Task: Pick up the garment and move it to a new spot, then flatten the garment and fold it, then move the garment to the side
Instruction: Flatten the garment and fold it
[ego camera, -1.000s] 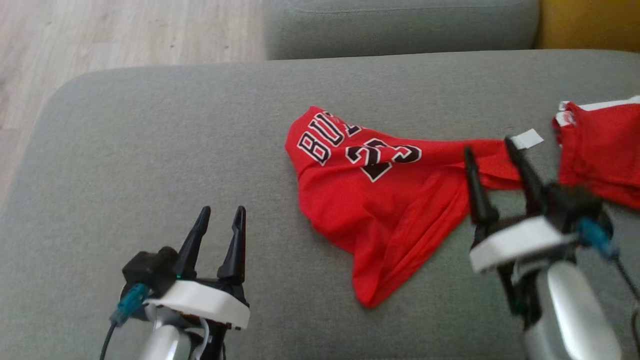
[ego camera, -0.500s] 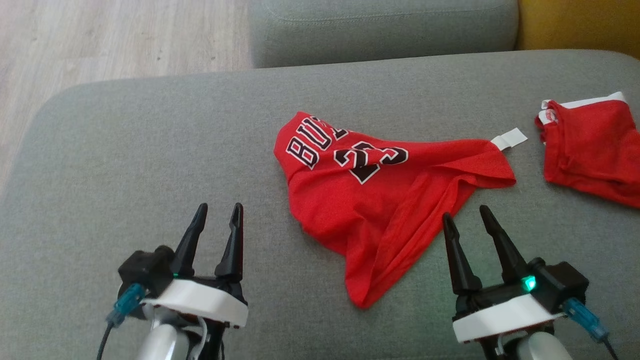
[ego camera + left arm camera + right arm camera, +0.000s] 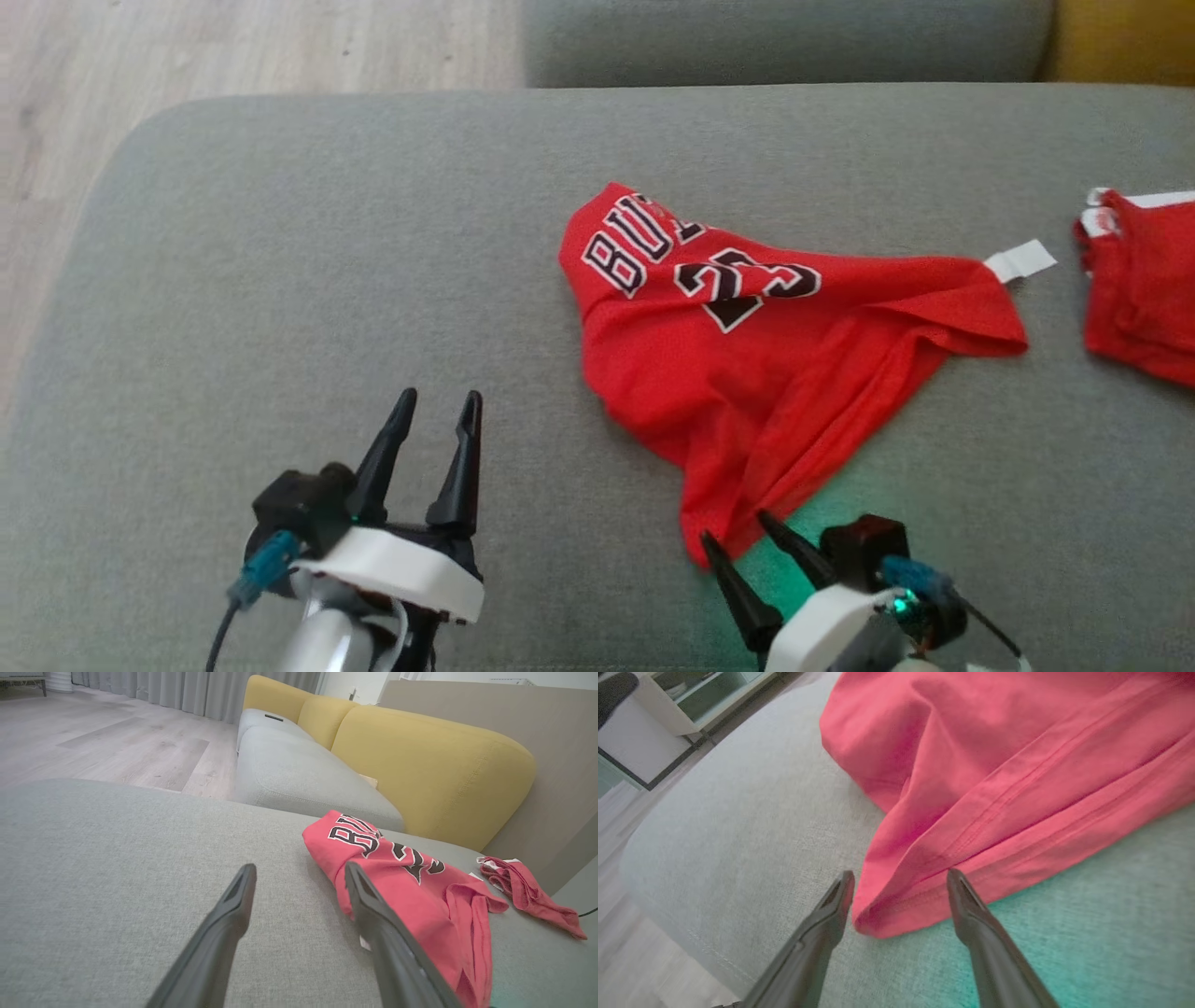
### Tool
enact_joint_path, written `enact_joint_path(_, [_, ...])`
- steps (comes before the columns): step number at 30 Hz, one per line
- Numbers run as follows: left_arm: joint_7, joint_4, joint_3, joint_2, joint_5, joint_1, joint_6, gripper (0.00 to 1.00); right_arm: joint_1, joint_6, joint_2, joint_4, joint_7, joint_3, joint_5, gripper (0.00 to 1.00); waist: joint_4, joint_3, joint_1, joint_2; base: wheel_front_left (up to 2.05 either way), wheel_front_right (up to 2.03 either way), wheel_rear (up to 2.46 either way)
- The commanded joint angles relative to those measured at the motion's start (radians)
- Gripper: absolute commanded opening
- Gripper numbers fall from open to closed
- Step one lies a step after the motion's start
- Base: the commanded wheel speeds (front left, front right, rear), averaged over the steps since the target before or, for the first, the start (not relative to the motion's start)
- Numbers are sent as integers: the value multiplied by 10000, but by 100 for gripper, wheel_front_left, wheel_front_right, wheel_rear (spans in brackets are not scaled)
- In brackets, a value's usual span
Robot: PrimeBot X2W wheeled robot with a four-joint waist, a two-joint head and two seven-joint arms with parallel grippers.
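The garment [image 3: 747,345] is a red jersey with black-and-white lettering, lying crumpled on the grey sofa cushion [image 3: 280,280], with a white tag at its right tip. My right gripper [image 3: 738,527] is open at the jersey's near corner. In the right wrist view that hemmed corner [image 3: 896,905] lies between the two fingers, which stand apart. My left gripper [image 3: 439,401] is open over bare cushion, left of the jersey. The left wrist view shows the jersey [image 3: 420,882] just right of that gripper [image 3: 299,870].
A second red cloth [image 3: 1144,299] lies at the cushion's right edge. A grey seat cushion [image 3: 784,37] and yellow backrest [image 3: 420,760] stand behind. Wooden floor [image 3: 187,47] lies beyond the cushion's left and far edges.
My right gripper has pulled back from the jersey's far right tip to its near corner, staying open. The head camera has shifted slightly. The left gripper and jersey have not moved.
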Motion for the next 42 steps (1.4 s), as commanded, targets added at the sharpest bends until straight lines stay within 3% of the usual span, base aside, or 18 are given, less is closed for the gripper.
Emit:
enact_joint_path(1, [-122,-240,217,10,-52,-500,-41,100,-633,44,-19,-32,125,335,201,100,230,95,0,0,0,0,0])
enact_joint_path(8, [-122,-156,149,10,-79,-557,-22,100,-1208,44,-19,984,298,813,755,100,635,121,0,0,0,0,0])
enact_joint_path(9, [-122,-147,152,10,-74,-557,-21,100,-1316,44,-19,1132,262,887,758,27,667,111,0,0,0,0,0])
enact_joint_path(10, [-122,-140,163,10,-67,-551,-19,100,-1436,44,-19,1270,183,918,707,0,685,102,0,0,0,0,0])
enact_joint_path(14, [-122,-139,285,10,-29,-471,9,100,-1809,44,-19,1820,-374,267,234,0,594,20,0,0,0,0,0])
enact_joint_path(19, [-122,-175,417,10,21,-387,24,100,-1933,44,-133,2183,-938,-2105,-976,0,240,-106,0,0,0,0,0])
enact_joint_path(25, [-122,-265,447,10,-41,-398,53,100,-1617,44,-454,1218,-788,-5427,-2336,0,-156,-207,0,0,0,0,0])
enact_joint_path(30, [-122,-303,318,10,-124,-416,93,100,-1339,44,-294,385,-156,-6897,-3185,0,-284,-208,0,0,0,0,0])
enact_joint_path(32, [-122,-295,282,10,-140,-421,106,100,-1272,44,-172,112,-60,-7021,-3385,100,-293,-213,0,0,0,0,0])
enact_joint_path(36, [-122,-261,268,10,-150,-410,94,100,-1126,44,-41,-378,-145,-6565,-3292,100,-261,-241,0,0,0,0,0])
enact_joint_path(42, [-122,-270,399,10,-121,-307,74,100,-694,44,-22,-1483,-625,-4553,-2145,100,-279,-303,0,0,0,0,0])
